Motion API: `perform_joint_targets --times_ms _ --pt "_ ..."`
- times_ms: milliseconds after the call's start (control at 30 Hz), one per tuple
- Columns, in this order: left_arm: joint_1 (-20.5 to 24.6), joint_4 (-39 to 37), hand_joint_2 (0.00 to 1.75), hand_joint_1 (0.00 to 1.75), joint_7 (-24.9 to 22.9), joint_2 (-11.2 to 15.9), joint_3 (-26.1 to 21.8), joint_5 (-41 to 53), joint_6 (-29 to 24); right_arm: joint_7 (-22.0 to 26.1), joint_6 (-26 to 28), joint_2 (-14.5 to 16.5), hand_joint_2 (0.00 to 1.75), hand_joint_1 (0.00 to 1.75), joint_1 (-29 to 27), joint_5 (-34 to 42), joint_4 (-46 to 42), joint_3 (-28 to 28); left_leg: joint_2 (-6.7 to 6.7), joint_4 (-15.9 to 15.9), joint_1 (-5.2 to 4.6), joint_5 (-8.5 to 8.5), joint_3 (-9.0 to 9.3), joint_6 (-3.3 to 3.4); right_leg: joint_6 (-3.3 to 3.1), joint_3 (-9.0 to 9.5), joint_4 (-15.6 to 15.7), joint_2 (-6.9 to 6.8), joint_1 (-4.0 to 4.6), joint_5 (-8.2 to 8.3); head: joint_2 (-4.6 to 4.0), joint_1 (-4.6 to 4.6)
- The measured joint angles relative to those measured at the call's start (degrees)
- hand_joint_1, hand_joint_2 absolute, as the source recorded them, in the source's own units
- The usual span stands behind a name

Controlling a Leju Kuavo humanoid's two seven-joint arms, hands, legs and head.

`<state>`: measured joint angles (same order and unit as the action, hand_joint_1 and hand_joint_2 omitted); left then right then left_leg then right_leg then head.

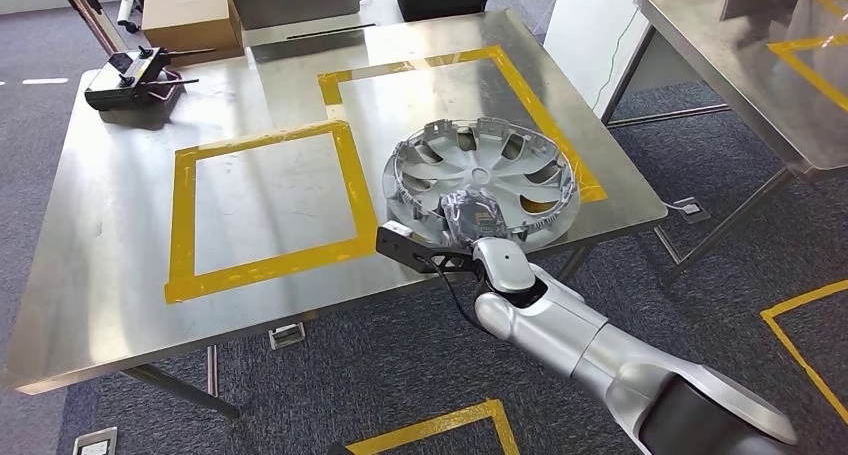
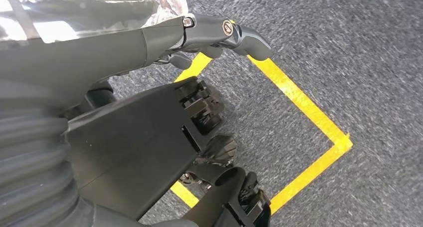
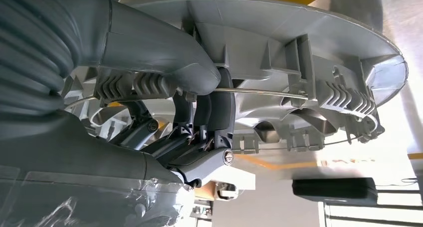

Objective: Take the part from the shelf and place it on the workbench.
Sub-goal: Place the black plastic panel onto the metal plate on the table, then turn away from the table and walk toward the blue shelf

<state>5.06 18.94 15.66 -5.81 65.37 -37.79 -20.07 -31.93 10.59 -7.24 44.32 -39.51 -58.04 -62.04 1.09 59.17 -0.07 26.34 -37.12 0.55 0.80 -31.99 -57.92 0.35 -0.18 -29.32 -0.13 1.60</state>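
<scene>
Right hand [image 1: 470, 218] grips the near rim of the hubcap [image 1: 480, 180], inner side up, over the workbench [image 1: 110, 265] near its front right corner, overlapping the yellow tape square [image 1: 440, 65]. Judgement: lower it flat w/ rim fully on the bench before letting go, not overhanging the edge. Right wrist view shows thumb and fingers [image 3: 219, 112] clamped on the rim and wire ring; head view doesn't. Left hand [image 2: 164, 132] hangs over carpet, fingers apart, holding nothing.

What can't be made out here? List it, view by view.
- Head view: whether the wheel cover rests on the workbench; the right hand hides its near rim.
- Right wrist view: the cover's far edge, cut off.
- Left wrist view: left hand fingertips, partly cut off.
</scene>
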Motion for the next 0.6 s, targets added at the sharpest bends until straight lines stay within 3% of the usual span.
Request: perform_joint_targets --times_ms 367,500,567,600 --pt "-0.1 -0.7 1.75 0.00 -2.6 0.0 0.0 -1.1 -0.2 0.4 1.2 2.4 1.75 1.75 1.7 0.8 5.7 1.7 0.00 0.0 0.01 -0.01 0.01 -0.02 0.00 -0.01 0.0 0.00 0.00 0.00 0.00 0.00" --pt "-0.1 -0.8 1.75 0.00 -2.8 0.0 0.1 -0.6 -0.4 1.3 1.2 2.7 0.00 0.00 1.8 0.8 6.3 1.9 -0.01 0.0 0.01 -0.01 0.01 -0.02 0.00 0.00 0.0 0.01 0.00 0.00 0.00 0.00" --pt "-0.1 -0.8 1.75 0.00 -2.9 0.0 0.4 -0.1 -0.8 1.7 1.3 2.9 0.00 0.00 1.8 0.8 6.6 2.0 -0.01 0.0 0.01 -0.01 0.03 -0.02 0.00 0.00 0.0 0.02 0.00 0.00 0.00 0.00" --pt "-0.1 -0.8 1.31 0.00 -2.9 0.0 0.6 0.1 -1.0 2.0 1.3 2.9 0.00 0.00 1.8 0.8 6.6 2.1 -0.02 0.0 0.01 -0.01 0.03 -0.02 0.00 0.00 0.0 0.02 0.00 0.00 0.00 0.00"
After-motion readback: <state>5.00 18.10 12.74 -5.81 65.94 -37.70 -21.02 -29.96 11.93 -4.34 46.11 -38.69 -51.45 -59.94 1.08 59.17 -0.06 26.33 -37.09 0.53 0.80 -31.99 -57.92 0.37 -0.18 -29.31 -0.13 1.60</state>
